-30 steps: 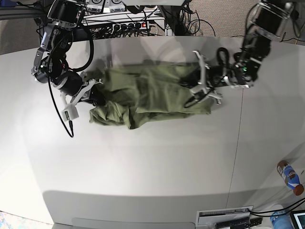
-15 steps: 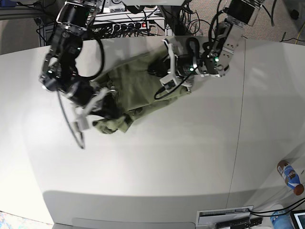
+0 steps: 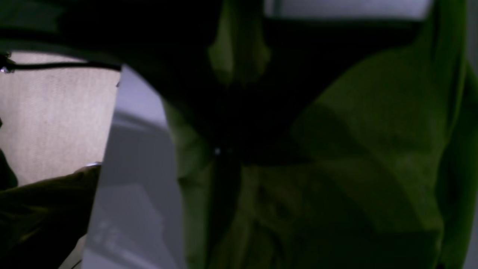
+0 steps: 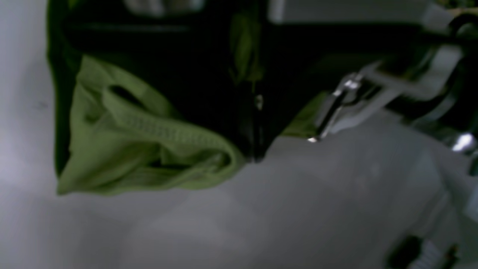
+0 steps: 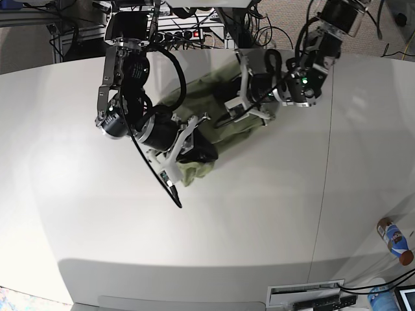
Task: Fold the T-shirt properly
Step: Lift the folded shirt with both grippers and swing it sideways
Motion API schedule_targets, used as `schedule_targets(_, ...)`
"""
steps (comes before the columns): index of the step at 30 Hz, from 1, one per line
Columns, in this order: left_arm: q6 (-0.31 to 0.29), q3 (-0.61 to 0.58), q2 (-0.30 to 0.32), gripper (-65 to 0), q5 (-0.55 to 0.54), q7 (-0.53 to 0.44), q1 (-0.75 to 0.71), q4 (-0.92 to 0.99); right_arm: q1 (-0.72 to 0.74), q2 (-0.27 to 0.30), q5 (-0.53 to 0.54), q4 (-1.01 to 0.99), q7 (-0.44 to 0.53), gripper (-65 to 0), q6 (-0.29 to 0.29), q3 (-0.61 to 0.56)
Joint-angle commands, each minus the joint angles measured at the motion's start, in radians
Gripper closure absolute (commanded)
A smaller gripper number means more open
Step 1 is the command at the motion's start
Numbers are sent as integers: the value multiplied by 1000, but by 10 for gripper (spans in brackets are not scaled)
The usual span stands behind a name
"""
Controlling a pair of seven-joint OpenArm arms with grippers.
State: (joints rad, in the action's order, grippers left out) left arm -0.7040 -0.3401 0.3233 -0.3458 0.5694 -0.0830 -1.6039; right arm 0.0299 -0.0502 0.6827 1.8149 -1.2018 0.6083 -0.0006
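The olive-green T-shirt [image 5: 211,103] lies bunched at the back middle of the grey table [image 5: 259,214]. My right gripper [image 5: 198,152] is shut on the shirt's near end, and a folded hem [image 4: 142,149] hangs below it just above the table. My left gripper [image 5: 241,110] is shut on the shirt's far right end. In the left wrist view the cloth [image 3: 373,149] fills the middle and right of the frame around the dark fingers [image 3: 224,179]. In the right wrist view a strip of cloth [image 4: 244,48] is pinched between the dark jaws. The neck tag is hidden.
Cables and a power strip [image 5: 175,32] run along the back edge of the table. A bottle [image 5: 394,241] stands off the table's right side. A seam [image 5: 324,194] runs down the table's right part. A device [image 5: 305,295] sits at the front edge.
My right gripper has swung toward the middle, dragging the shirt's end with it. My left gripper has moved inward and back. The spread-out shirt is now bunched short between them.
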Motion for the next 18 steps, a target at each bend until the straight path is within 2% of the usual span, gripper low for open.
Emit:
schedule_targets(1, 15, 3, 24, 0, 55, 53, 3, -1, 8, -6, 34, 19, 13, 0, 6, -2)
schedule_targets(4, 16, 3, 57, 0, 54, 19, 3, -1, -6, -8, 66, 19, 4, 0, 6, -21)
schedule_targets(7, 58, 3, 73, 0, 54, -6, 3, -1, -17, -8, 70, 19, 4, 0, 6, -70)
schedule_targets(9, 61, 3, 73, 0, 54, -6, 3, -1, -19, -12, 73, 19, 5, 0, 6, -118)
schedule_targets(12, 60, 3, 73, 0, 54, -9, 1, 0, -18, -55, 71, 19, 22, 0, 8, -189)
schedule_targets(14, 60, 3, 73, 0, 54, -9, 0, 0, -15, -86, 50, 19, 27, 0, 8, -233)
schedule_targets(18, 61, 3, 74, 0, 54, -8, 0, 0, -14, -91, -17, 19, 42, 0, 8, -306)
